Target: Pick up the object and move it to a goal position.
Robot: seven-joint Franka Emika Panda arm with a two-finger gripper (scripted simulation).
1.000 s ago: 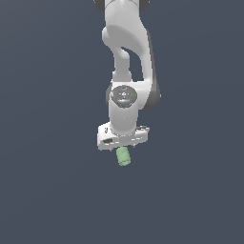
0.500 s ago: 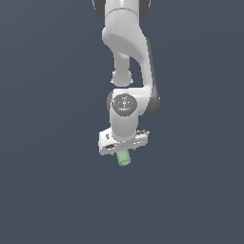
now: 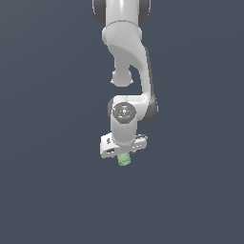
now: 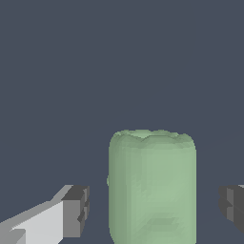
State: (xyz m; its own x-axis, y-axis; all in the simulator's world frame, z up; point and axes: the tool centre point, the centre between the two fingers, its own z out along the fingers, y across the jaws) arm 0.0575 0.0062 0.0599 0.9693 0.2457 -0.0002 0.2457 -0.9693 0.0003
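The object (image 3: 124, 159) is a small pale green stubby cylinder resting on the dark grey floor, and only its lower end shows beneath the white hand. In the wrist view the object (image 4: 152, 190) stands large between the two dark fingertips. My gripper (image 3: 123, 153) is down around it and open. One fingertip (image 4: 76, 209) and the other (image 4: 232, 207) each stand off the object's sides with a visible gap. Nothing marks a goal position in either view.
Only the white arm (image 3: 127, 57) reaching down from above and the flat dark grey floor (image 3: 52, 190) show here.
The arm has come down so that the hand now covers most of the object. The object has stayed where it was.
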